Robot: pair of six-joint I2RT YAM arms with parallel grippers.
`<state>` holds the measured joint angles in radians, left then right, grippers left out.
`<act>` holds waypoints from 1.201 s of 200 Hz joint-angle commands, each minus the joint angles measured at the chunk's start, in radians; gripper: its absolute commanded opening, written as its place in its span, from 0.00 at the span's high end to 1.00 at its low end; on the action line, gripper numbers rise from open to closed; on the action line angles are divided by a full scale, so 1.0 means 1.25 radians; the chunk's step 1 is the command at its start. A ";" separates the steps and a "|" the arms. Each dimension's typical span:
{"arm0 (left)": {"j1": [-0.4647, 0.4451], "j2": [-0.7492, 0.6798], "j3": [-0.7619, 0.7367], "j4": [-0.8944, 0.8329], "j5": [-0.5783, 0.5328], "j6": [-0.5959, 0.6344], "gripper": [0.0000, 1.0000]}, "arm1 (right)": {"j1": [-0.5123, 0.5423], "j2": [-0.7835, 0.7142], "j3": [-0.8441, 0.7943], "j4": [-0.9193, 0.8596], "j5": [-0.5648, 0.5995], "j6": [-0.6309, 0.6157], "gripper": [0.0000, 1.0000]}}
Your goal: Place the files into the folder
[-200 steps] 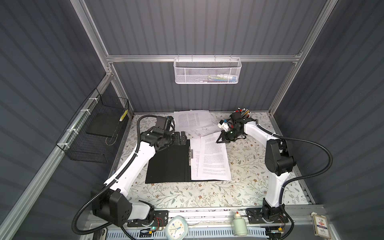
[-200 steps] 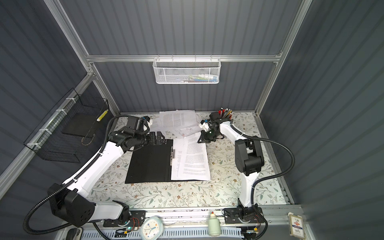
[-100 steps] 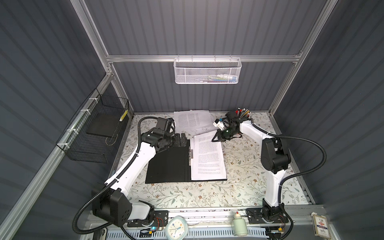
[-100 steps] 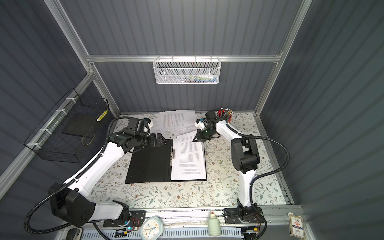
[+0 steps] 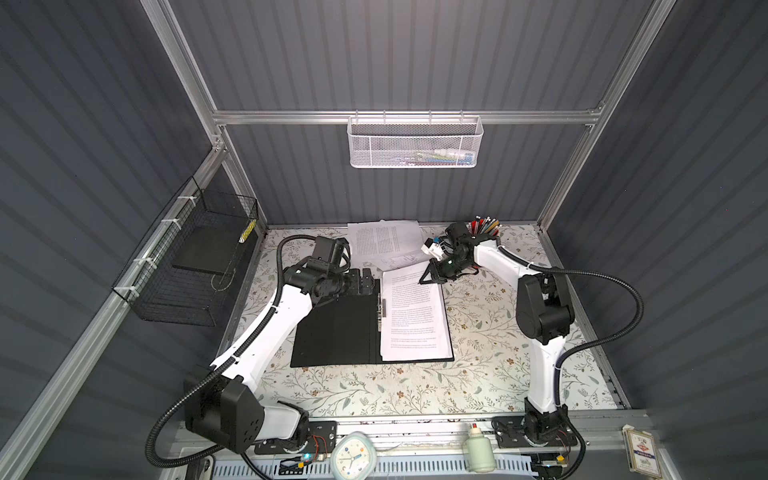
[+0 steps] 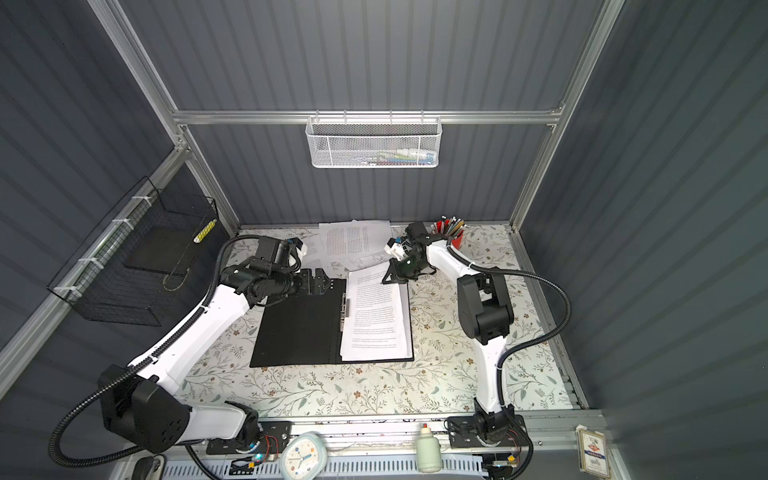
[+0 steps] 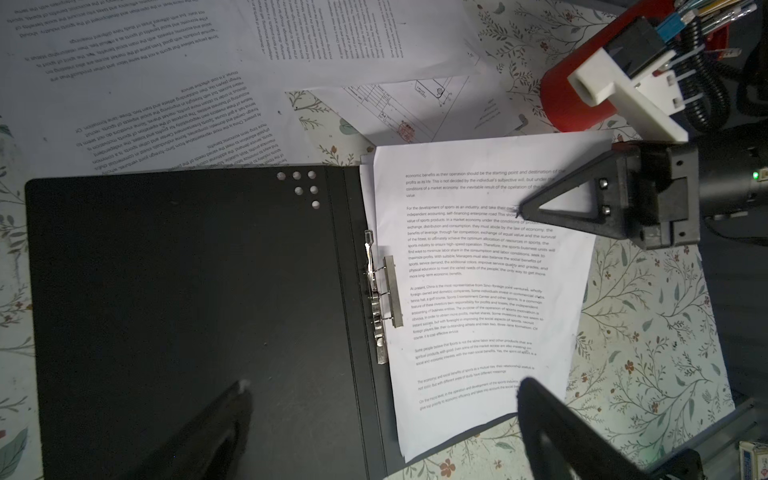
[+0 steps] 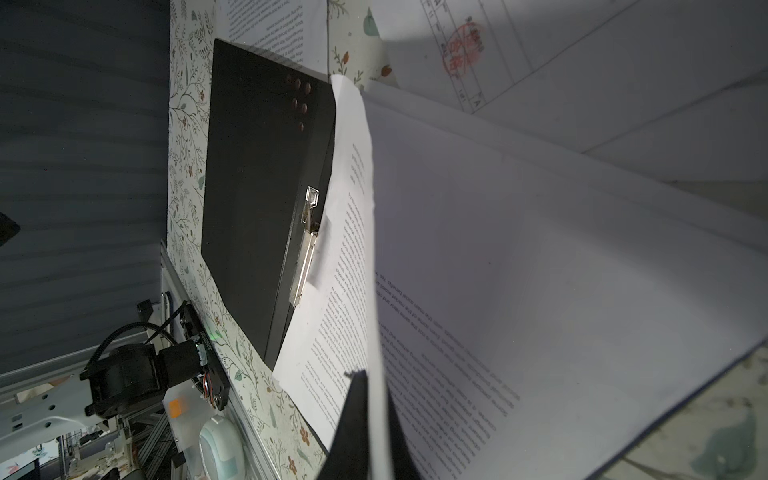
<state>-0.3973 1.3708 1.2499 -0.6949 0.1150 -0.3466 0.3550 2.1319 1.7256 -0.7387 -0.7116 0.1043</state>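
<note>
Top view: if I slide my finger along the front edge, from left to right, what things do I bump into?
In a top view: left arm's base → clock → bottle → right arm's base → card box.

My left pincer (image 5: 365, 281), spread wide, hangs over the far edge of the folder (image 5: 336, 328). My right pincer (image 5: 429, 278), clamped on the far corner of the printed sheet (image 5: 415, 320), has the red pen pot (image 7: 569, 99) close behind. Loose sheets (image 5: 382, 241) crowd the far edge between us. Bare table (image 5: 478, 374) runs along the near edge and right side, room for either pincer to pass.
</note>
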 commanded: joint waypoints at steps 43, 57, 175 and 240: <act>0.007 0.015 -0.008 0.004 0.021 0.011 0.00 | 0.014 0.051 0.039 -0.057 -0.003 -0.037 0.99; 0.007 0.015 -0.008 0.004 0.021 0.011 0.00 | 0.014 0.055 0.044 -0.066 -0.004 -0.046 0.99; 0.007 0.025 -0.013 0.010 0.030 0.004 0.00 | 0.015 0.096 0.098 -0.092 -0.006 -0.057 0.94; 0.008 0.045 -0.016 0.027 0.045 0.001 0.00 | 0.015 0.096 0.088 -0.078 -0.012 -0.047 0.83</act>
<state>-0.3973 1.4086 1.2480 -0.6815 0.1394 -0.3470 0.3683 2.2539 1.8339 -0.8326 -0.7116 0.0475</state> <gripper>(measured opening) 0.997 0.145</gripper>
